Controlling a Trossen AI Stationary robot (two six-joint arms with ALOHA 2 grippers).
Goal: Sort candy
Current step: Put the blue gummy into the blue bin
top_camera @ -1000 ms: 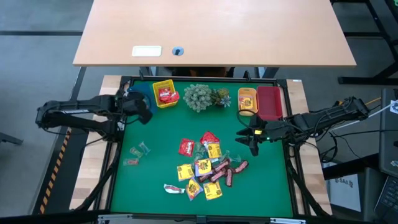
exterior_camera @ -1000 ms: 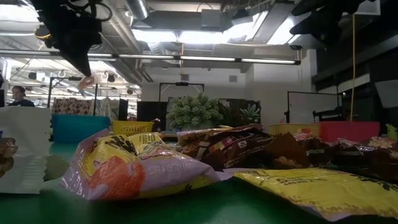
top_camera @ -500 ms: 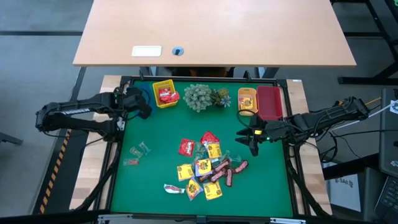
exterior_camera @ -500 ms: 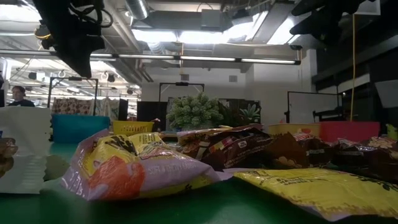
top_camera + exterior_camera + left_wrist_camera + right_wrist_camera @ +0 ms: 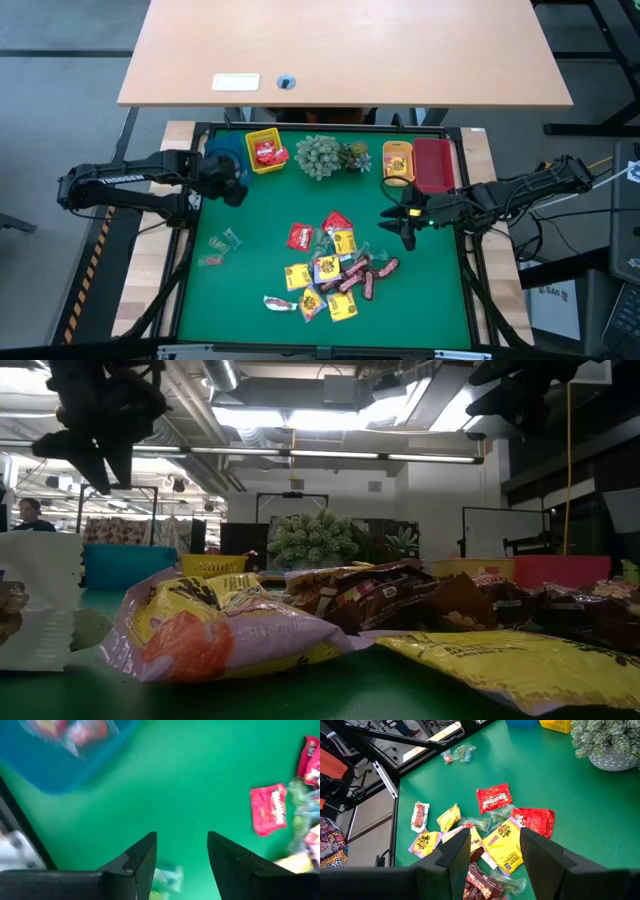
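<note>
Left tool (image 5: 181, 862) opened, candy (image 5: 75, 732) dropped into blue bin (image 5: 60, 770) beyond it

Candy (image 5: 330, 268) heaped mid-table (image 5: 250, 300), three loose sweets (image 5: 220, 248) left of it, bins (image 5: 266, 150) and plant (image 5: 322, 156) along the back edge, apparently candy inside the bins.

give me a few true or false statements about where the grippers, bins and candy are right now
1. The left gripper is open with nothing between its fingers. True.
2. The right gripper rests inside the red bin. False: it hangs over the green mat, beside the candy pile.
3. The yellow bin holds red packets. True.
4. The plant stands in the middle of the candy pile. False: it stands at the mat's far edge between the bins.
</note>
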